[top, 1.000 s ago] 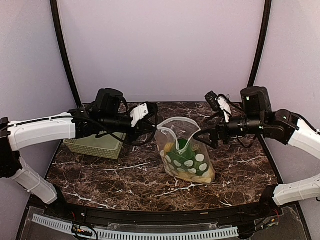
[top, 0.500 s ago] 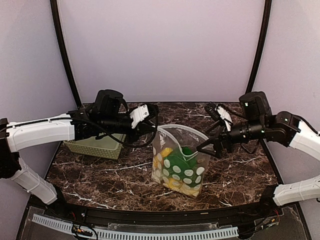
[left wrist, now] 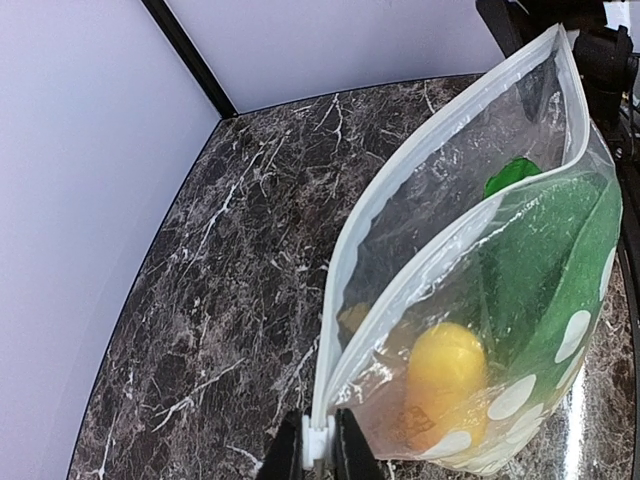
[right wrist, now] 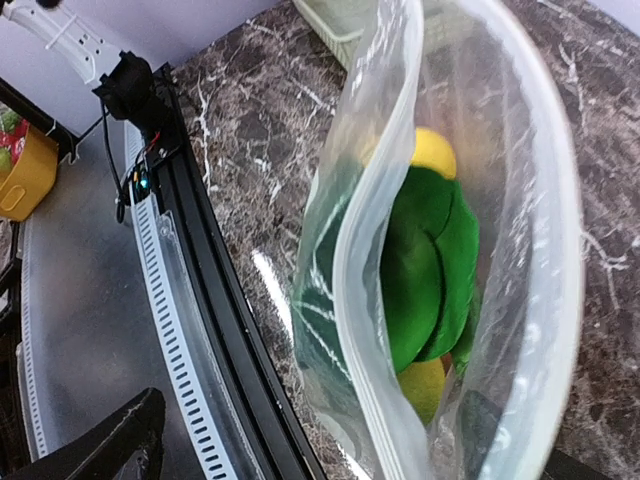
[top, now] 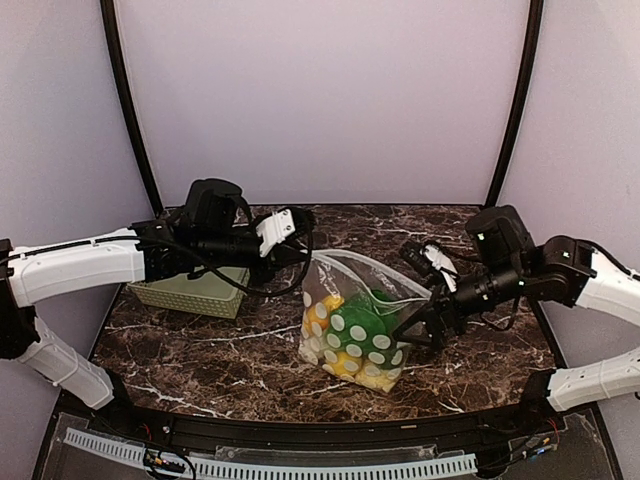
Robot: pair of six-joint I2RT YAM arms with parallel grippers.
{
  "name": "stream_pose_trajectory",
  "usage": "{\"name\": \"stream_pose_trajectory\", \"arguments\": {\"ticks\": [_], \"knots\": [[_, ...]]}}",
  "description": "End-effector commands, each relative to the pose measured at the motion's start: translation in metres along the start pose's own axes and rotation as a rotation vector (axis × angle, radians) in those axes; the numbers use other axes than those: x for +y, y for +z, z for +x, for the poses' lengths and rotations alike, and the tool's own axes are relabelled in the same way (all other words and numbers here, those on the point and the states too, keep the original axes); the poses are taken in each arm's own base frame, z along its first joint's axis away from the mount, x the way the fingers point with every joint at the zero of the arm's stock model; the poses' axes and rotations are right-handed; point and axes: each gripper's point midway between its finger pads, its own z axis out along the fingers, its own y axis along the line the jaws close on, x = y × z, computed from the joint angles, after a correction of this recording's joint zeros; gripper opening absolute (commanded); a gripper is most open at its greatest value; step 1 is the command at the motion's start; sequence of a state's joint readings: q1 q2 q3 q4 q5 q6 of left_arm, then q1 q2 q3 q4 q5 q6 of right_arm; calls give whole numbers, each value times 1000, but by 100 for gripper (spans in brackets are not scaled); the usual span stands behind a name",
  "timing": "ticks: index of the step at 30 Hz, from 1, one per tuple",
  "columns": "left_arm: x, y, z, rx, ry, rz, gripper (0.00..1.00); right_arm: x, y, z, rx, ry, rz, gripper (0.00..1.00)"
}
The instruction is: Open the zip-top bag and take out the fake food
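The zip-top bag (top: pixel 352 325) sits open-mouthed at the centre of the marble table (top: pixel 200 350), fake food (right wrist: pixel 425 270) inside. At its 10 o'clock the left gripper (left wrist: pixel 318 452) pinches the zip corner. At 3 o'clock the right gripper (top: pixel 414 328) gapes wide against it.

The table (top: pixel 200 350) is dark brown marble with white veins. A pale green slotted basket (top: pixel 190 292) stands on it, left of the left gripper (top: pixel 305 268). Between this one and the right gripper (top: pixel 410 328), the zip-top bag (top: pixel 355 325) seems to rest its bottom on the table.
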State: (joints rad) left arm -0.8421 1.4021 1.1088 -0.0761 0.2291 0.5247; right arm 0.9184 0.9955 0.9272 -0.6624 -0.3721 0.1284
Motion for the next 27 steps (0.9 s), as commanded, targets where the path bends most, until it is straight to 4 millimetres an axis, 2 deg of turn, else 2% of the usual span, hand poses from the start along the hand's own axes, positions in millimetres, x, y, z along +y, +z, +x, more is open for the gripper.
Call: {"name": "stream_pose_trajectory", "arguments": {"ticks": [1,4,7,10,12,18,20,25,27], "knots": [[-1,-13,-10,-43,27,3,1,5,-42,-61,-161,-76,99,99],[-2,-15,-14,-57,28,11,1,-13,-49,-87,-181,-104,211,97],[-5,-17,-18,-71,26,29,1,-36,-45,-104,-140,-106,304,83],[-6,-19,-20,-78,23,30,1,-51,-32,-109,-89,-94,317,71],[-7,-19,-21,-78,24,32,1,-52,-25,-113,-69,-98,287,65],[-10,-19,-21,-75,32,37,1,-52,-3,-102,25,-81,213,56],[-10,-19,-21,-76,35,38,1,-55,1,-99,45,-75,211,51],[-9,-19,-22,-78,36,28,1,-54,9,-94,74,-70,179,34],[-8,-19,-22,-78,35,24,1,-56,13,-92,88,-66,170,20]]}}
